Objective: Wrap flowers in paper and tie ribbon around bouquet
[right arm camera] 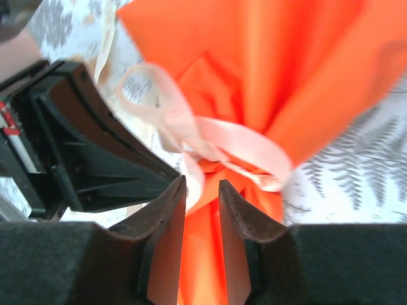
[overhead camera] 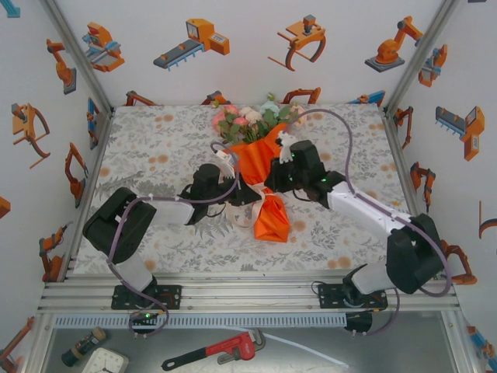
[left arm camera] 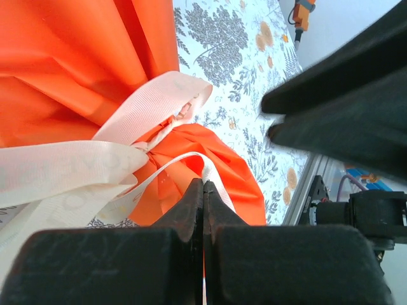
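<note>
1. Orange paper [right arm camera: 286, 63] wraps the flowers [overhead camera: 248, 120] into a bouquet [overhead camera: 260, 179] that lies on the floral tablecloth [overhead camera: 155, 155]. The blooms stick out of its wide end.
2. The cream ribbon [left arm camera: 63, 168] circles the bouquet's narrow waist. It is crossed there into a loose knot, and floppy loops stand off the knot.
3. My left claw [left arm camera: 203, 184] sits at the left of the bouquet's waist. Its fingers are pressed together on a thin strand of ribbon that runs out from the knot.
4. My right claw [right arm camera: 202, 184] sits at the right of the waist with its tips just at the knot. The fingers stand a little apart, and paper shows through the gap. A ribbon loop lies at one tip; I cannot tell whether it touches.
5. The two claws face each other across the bouquet's waist, near one another.
</note>
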Controlling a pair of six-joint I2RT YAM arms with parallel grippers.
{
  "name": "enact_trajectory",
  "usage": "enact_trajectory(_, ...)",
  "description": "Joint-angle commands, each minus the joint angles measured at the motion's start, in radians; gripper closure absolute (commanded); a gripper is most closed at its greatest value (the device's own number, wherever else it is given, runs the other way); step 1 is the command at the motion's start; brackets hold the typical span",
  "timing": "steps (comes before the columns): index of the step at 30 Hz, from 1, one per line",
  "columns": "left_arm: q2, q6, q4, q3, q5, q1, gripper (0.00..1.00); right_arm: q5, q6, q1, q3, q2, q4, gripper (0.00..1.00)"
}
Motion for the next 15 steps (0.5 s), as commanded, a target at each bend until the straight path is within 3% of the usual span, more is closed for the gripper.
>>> enact_trajectory(1, -0.030, 0.008, -0.022, 0.038, -0.022, 0.002, 1.00, 0.052, 0.052, -0.065, -0.057, -0.013, -0.003, 0.62)
enact_trajectory(5, -0.038, 0.009, -0.085, 0.070, -0.065, 0.002, 1.00, -0.020, -0.011, -0.082, -0.073, 0.045, 0.067, 0.55)
enact_trajectory(10, -0.032, 0.018, -0.145, 0.108, -0.087, -0.001, 1.00, -0.045, -0.028, -0.082, -0.048, 0.141, 0.116, 0.61)
enact_trajectory(13, -0.028, 0.017, -0.158, 0.118, -0.086, -0.008, 1.00, -0.047, -0.021, -0.082, -0.047, 0.170, 0.168, 0.75)
enact_trajectory(15, -0.023, 0.012, -0.175, 0.126, -0.091, -0.009, 1.00, -0.068, -0.007, -0.082, -0.059, 0.174, 0.204, 0.90)
